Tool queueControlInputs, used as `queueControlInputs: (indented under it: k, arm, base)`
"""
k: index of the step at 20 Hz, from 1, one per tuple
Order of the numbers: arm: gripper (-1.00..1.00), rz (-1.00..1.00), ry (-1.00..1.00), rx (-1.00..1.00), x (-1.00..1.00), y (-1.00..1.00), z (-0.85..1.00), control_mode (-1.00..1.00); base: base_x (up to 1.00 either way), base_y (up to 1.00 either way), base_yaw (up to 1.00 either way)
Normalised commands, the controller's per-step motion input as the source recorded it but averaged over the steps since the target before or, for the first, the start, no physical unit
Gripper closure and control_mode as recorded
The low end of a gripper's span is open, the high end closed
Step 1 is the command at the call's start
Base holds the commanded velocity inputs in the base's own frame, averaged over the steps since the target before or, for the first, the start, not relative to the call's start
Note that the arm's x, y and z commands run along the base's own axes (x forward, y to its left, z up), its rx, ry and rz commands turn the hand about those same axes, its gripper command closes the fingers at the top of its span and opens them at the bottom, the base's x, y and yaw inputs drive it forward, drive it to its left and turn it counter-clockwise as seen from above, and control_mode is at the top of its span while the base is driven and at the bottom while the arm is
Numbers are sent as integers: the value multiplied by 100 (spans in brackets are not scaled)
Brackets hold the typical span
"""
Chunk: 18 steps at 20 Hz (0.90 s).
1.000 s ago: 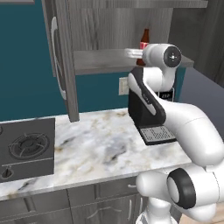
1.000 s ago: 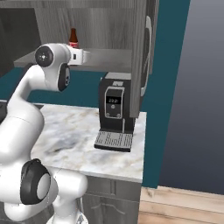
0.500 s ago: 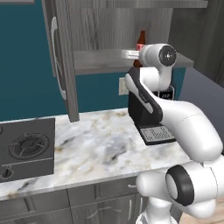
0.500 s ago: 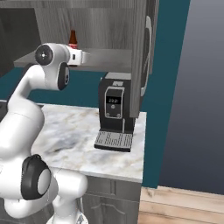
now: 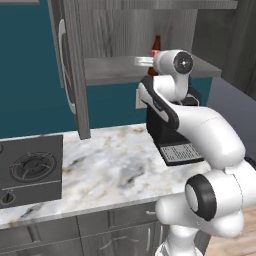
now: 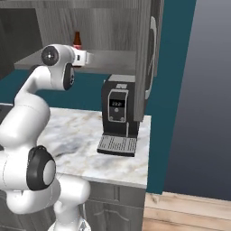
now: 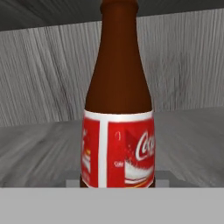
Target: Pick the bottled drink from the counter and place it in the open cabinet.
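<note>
— So, from the left: what sits on the worktop (image 5: pixel 105 165)?
— A black hob (image 5: pixel 30 170) at the left end, bare marble in the middle, a black coffee machine (image 6: pixel 118 118) at the right. Above, the cabinet (image 5: pixel 125 30) stands with its door (image 5: pixel 70 70) swung open.
— And the bottled drink (image 7: pixel 118 109)?
— Upright on the cabinet's inner shelf (image 6: pixel 108 61), well above the worktop. In the hand view it stands dead centre between the jaws, red label facing the camera.
— The jaws themselves?
— Open, not yet holding the bottled drink. The gripper (image 6: pixel 80 57) reaches over the shelf's front edge.
</note>
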Motion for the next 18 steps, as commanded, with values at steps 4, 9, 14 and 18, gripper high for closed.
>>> queueControlInputs:
  k: [4, 9, 14, 18]
  arm:
    - [100, 0, 0, 0, 45, 12, -6, -100]
    - [100, 0, 0, -1, 43, 15, -7, -100]
    - [100, 0, 0, -1, 40, 12, -5, -100]
    - [100, 0, 0, -1, 34, 9, -3, -100]
  base:
    - [0, 0, 0]
    - [0, 0, 0]
    - [0, 0, 0]
    - [0, 0, 0]
